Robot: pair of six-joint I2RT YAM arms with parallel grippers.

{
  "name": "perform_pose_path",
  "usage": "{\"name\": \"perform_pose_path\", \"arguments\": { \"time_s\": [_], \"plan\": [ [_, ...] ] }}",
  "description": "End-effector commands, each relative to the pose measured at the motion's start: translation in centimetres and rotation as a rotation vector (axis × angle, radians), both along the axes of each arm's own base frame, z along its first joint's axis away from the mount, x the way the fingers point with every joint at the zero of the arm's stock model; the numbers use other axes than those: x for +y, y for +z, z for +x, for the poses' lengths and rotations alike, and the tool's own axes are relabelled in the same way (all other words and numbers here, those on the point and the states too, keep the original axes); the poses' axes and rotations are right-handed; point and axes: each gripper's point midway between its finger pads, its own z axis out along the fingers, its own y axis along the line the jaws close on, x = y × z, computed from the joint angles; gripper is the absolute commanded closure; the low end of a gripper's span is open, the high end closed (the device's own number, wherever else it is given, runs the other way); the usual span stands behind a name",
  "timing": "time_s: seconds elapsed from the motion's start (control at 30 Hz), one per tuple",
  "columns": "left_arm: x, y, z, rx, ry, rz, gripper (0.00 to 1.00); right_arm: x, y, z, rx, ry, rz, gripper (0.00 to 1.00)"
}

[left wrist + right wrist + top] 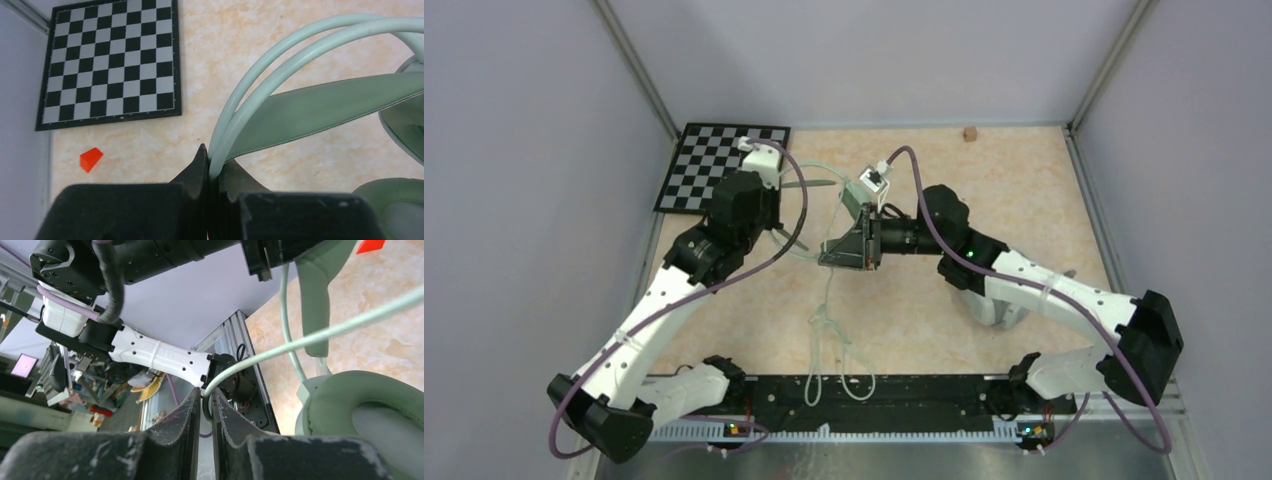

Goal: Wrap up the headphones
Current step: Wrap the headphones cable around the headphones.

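The step in hand looks like the winding itself. The mint-green headset (320, 107) is held up between the two arms while its pale-green cable (310, 337) is being managed, with none of it wound on yet that I can see.

The left gripper (214, 160) is clenched on the twin headband wires (218, 142), which rise straight out of its fingertips and arch away to its right. The padded strap runs just beneath them, and an ear cup (400, 120) lies further to that side.

The right gripper (205, 395) has its jaws only a slit apart with the cable running between them. I cannot tell whether they pinch it or merely guide it. From there the cable climbs away to the gripper's right, and an ear cup (365, 415) sits close beside the fingers on that side.

In the overhead view a long slack run trails from the headset towards the arm bases and ends in loops near the front rail.

The next move probably calls for the left arm to keep the headset steady. The right would then carry the cable around the band or cups, taking up slack without dragging the trailing loops into a tangle.
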Motion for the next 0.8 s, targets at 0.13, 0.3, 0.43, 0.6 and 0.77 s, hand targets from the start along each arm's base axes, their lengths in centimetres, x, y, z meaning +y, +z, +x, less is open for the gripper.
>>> {"name": "perform_pose_path", "arguments": {
  "time_s": [0.13,0.3,0.43,0.6,0.77],
  "plan": [
    [-3.0,10.3,-0.2,-0.284,-0.032,-0.481,1.0,-1.5,2.5,0.4,-0.203,-0.167,0.005,0.87],
    [-4.8,12.1,-0.2,-0.287,-0.09,-0.596,1.0,-1.7,3.5,0.7,-0.358,-0.321,-0.082,0.87],
    [-5.4,13.2,-0.4,-0.301,-0.115,-0.67,1.0,-1.6,2.6,0.4,-0.389,-0.365,-0.114,0.87],
    [-5.0,14.1,-0.4,-0.324,-0.099,-0.676,1.0,-1.1,2.4,-1.3,-0.527,-0.34,-0.082,0.8],
    [-5.0,14.9,-1.0,-0.336,-0.114,-0.705,1.0,-1.5,1.7,-1.3,-0.645,-0.354,-0.059,0.71]
  ]
}}
